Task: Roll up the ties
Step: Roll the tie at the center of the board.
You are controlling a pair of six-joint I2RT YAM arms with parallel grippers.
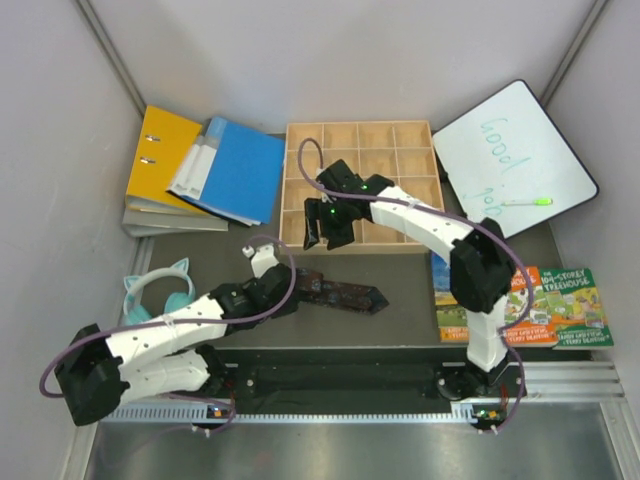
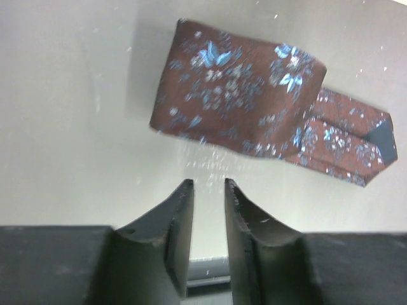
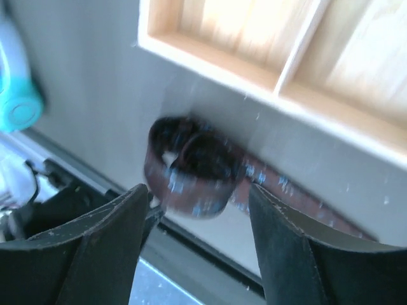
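Observation:
One dark brown tie (image 1: 340, 292) with a bluish speckled pattern lies on the dark mat in front of the wooden tray. Its left end is rolled into a loose coil (image 2: 241, 101). The rest lies flat to the right and ends in a point (image 2: 375, 143). My left gripper (image 1: 290, 283) is at the coil's left end. In the left wrist view it (image 2: 208, 181) is just short of the coil, only narrowly open and empty. My right gripper (image 1: 328, 232) hovers above the tray's front edge. It is wide open (image 3: 198, 187) and empty, with the coil (image 3: 191, 168) below it.
A wooden compartment tray (image 1: 360, 140) stands behind the tie. A yellow binder (image 1: 160, 160) and a blue folder (image 1: 235, 165) are at the back left. Teal headphones (image 1: 160, 290) are at the left. A whiteboard (image 1: 515, 155) with a green marker (image 1: 528, 201) and some books (image 1: 545, 300) are at the right.

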